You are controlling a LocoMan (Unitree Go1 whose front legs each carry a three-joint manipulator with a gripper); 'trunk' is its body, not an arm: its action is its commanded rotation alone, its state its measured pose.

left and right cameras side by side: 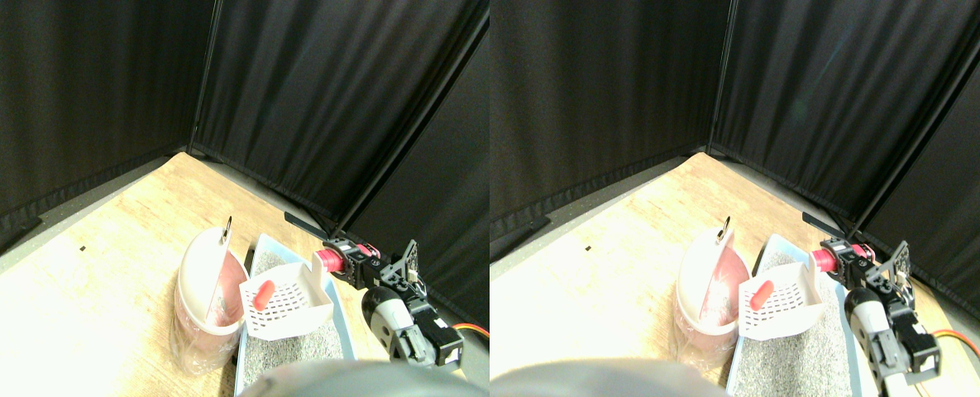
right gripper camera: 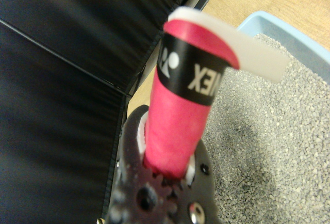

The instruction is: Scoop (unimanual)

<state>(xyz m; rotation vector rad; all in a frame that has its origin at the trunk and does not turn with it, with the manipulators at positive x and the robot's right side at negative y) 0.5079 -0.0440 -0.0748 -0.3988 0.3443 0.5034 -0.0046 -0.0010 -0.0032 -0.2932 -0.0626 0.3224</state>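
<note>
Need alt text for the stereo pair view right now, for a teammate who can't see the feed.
A white slotted scoop carrying a small red piece hangs over a light blue tray of grey litter, its red-wrapped handle at the right gripper. A pink bin with a raised white lid stands beside the tray on a wooden floor.

Black curtains (left and right cameras side by side: 84, 91) (wooden floor (left and right cameras side by side: 101, 273) below)

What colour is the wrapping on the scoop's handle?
Pink-red with a black lettered band; the handle shows best in the wrist view.
</note>
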